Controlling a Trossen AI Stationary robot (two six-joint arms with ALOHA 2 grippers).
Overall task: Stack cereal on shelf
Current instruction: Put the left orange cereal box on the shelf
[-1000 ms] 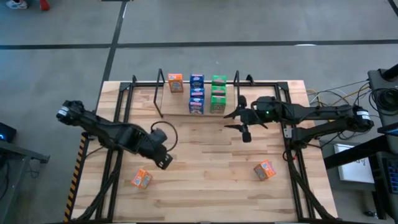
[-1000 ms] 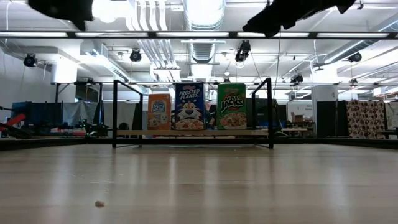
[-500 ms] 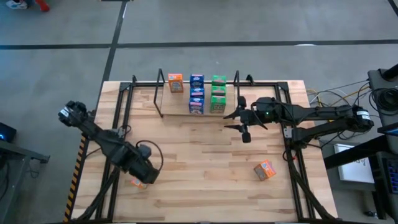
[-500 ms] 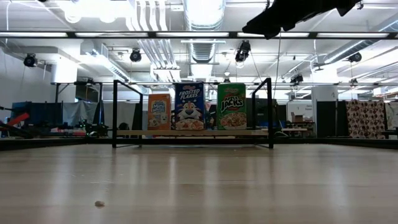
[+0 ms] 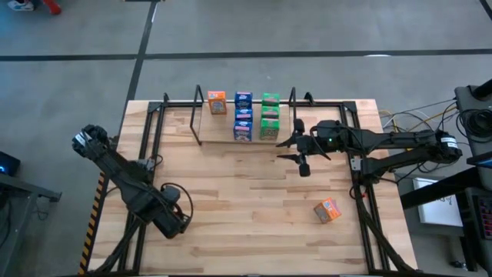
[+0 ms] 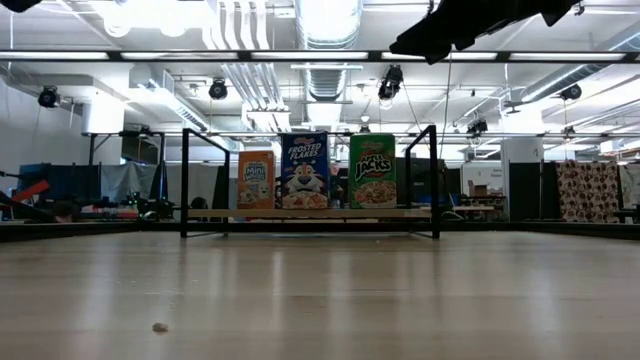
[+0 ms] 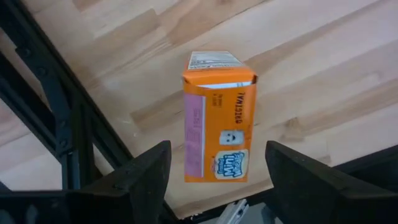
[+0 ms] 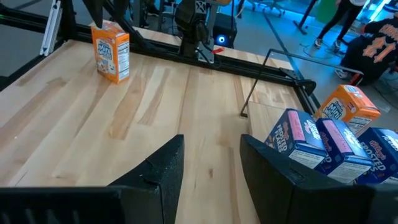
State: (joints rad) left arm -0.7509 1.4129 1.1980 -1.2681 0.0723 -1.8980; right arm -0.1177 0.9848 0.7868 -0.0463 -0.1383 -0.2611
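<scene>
An orange cereal box point(image 7: 219, 118) stands on the table near the near left corner. My left gripper point(image 7: 217, 152) hangs open above it, pointing down, with one finger on either side and a gap to each. In the high view this gripper point(image 5: 175, 223) hides the box. The right wrist view shows the same box point(image 8: 111, 50) upright. A second orange box point(image 5: 327, 210) sits at the near right. The shelf point(image 5: 198, 123) at the far edge carries one orange box point(image 5: 217, 101), three blue boxes point(image 5: 243, 115) and three green boxes point(image 5: 270, 115). My right gripper point(image 5: 283, 149) hovers open just right of the shelf, with nothing between its fingers.
Black frame rails point(image 5: 146, 146) run along the table's left and right sides, and one point(image 7: 68, 124) passes close beside the left box. The middle of the wooden table point(image 5: 246, 192) is bare. Beyond the shelf point(image 6: 310, 215) lies an open room.
My left gripper has swung from the table's middle left toward the near left corner and sunk, rolling as it went. It now hangs over the orange box there and covers it in the high view. The box has stayed put.
</scene>
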